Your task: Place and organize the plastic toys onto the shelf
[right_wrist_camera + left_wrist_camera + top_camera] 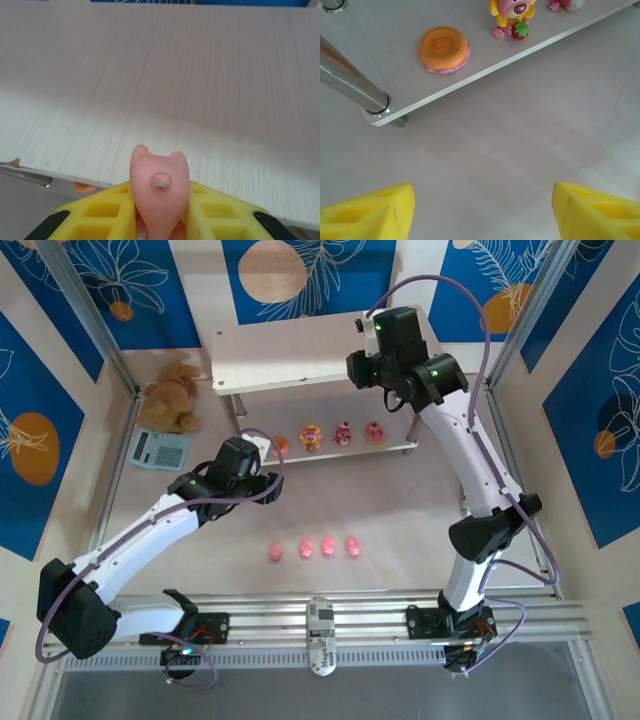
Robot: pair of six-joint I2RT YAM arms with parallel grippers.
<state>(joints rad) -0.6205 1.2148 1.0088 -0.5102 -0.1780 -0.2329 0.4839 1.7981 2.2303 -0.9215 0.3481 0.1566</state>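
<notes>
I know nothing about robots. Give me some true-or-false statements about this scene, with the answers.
Four pink piglets lie in a row on the table. True.
The right pincer is empty. False: it grips a fifth piglet.
The orange round piece sits on the lower board of the shelf. True.
The left pincer holds a toy. False: it is open and empty.
The teddy bear sits on the shelf. False: it is on the table beside it.

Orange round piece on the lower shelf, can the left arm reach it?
Likely yes: the open left gripper faces the orange piece near the edge of the shelf, nothing between; the metal leg stands aside.
</notes>
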